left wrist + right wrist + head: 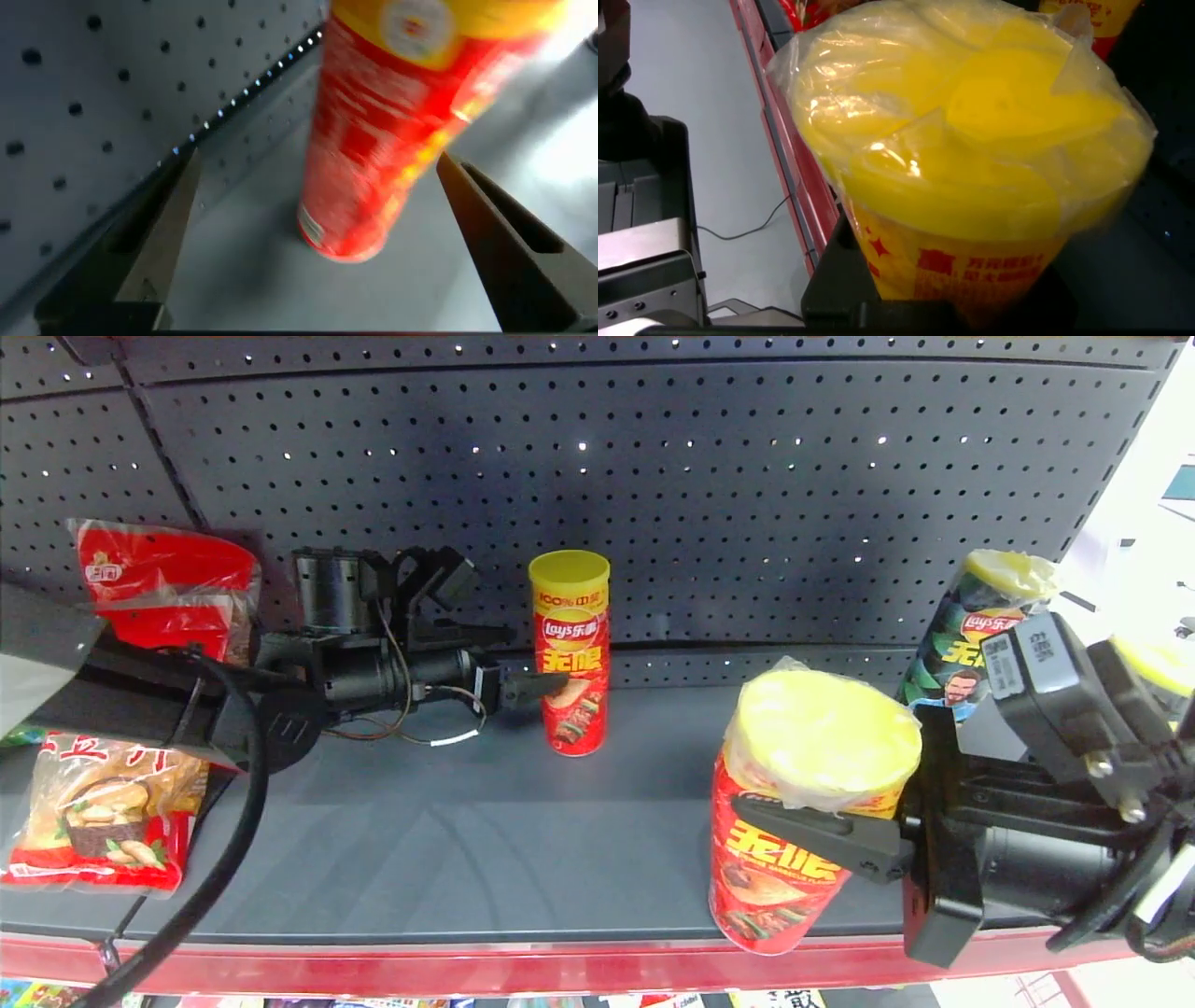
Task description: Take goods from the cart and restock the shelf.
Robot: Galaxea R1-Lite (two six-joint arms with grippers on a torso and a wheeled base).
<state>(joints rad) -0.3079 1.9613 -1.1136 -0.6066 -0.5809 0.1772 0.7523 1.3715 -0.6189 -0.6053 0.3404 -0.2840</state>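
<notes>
A slim red chips can [569,653] with a yellow lid stands upright at the back of the grey shelf [420,859]. My left gripper [551,687] is level with its middle and open, its fingers [173,201] spread wide on either side of the can [374,140] without touching it. A plastic-wrapped red chips can [803,803] with a yellow lid [971,121] sits in my right gripper [826,831], which is shut on it. The can is upright over the shelf's front right edge.
A dark chips can [980,625] with a yellow lid leans at the back right, close behind the right arm. Two snack bags [159,579] [93,812] lie at the shelf's left end. The pegboard wall [653,476] closes the back; a red lip [420,971] runs along the front.
</notes>
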